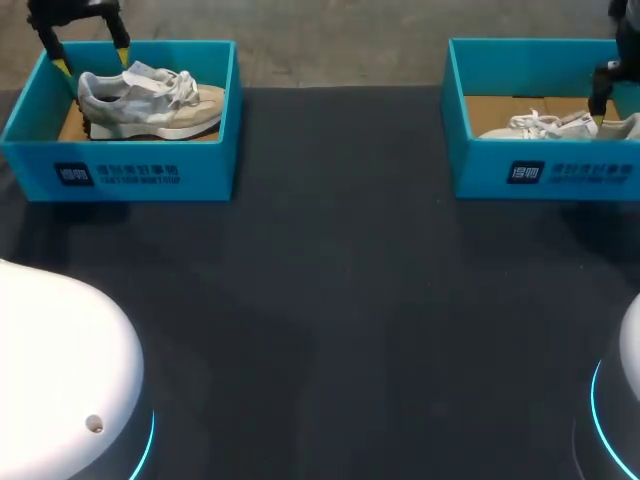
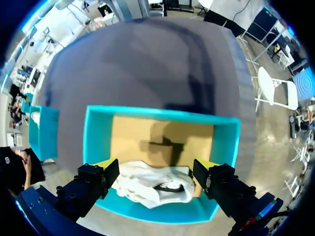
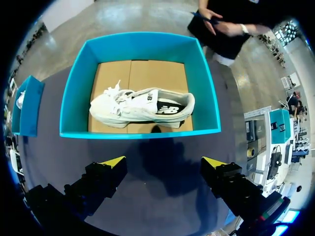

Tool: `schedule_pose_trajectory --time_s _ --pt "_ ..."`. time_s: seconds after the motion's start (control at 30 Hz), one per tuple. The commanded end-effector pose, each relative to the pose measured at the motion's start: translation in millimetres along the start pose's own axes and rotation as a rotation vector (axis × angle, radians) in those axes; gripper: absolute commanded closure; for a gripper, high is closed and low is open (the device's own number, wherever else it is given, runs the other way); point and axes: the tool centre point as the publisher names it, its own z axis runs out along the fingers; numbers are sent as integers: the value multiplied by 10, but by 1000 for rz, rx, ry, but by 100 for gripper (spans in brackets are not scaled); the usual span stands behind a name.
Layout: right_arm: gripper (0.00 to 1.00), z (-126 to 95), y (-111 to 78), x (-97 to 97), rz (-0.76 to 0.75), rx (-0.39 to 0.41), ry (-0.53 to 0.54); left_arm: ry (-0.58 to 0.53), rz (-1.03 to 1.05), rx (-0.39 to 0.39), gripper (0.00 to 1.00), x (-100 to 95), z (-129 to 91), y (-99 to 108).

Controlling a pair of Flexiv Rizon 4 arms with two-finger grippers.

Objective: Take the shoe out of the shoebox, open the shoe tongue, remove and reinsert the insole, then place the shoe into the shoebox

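Two teal shoeboxes stand at the back of the dark table. The left shoebox (image 1: 150,175) holds a grey and beige shoe (image 1: 150,100) sitting on its sole. My left gripper (image 1: 92,55) hangs open over that box's back left corner. In the left wrist view the shoe (image 2: 152,189) lies between and below the open fingers (image 2: 106,169). The right shoebox (image 1: 540,170) holds a white shoe (image 1: 560,125). My right gripper (image 1: 605,90) is at its right end. In the right wrist view this gripper (image 3: 163,162) is open, with the box (image 3: 140,132) and white shoe (image 3: 142,105) ahead of it.
Dark table cloth (image 1: 340,300) stretches between and in front of the boxes. Each wrist view also catches the other box off to the side: the right shoebox (image 2: 42,130) and the left shoebox (image 3: 27,105). My arms' white bases (image 1: 60,380) sit at the near corners.
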Motion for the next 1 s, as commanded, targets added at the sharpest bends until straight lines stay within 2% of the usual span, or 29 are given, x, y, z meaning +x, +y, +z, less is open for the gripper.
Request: schedule_pose_trajectory --time_s 0.03,0.5,0.53,0.77,0.83,1.0 --pt "0 1 -7 2 1 -2 0 -3 0 -6 0 0 40 -5" --pt "0 1 -7 2 1 -2 0 -3 0 -6 0 0 40 -5" --pt "0 1 -7 2 1 -2 0 21 3 -53 0 9 59 4" --pt "0 1 -7 2 1 -2 0 29 46 -126 0 293 92 177" --pt "0 1 -7 2 1 -2 0 20 71 -124 0 380 102 245" --pt "0 1 -7 2 1 -2 0 97 92 -118 0 555 188 438"
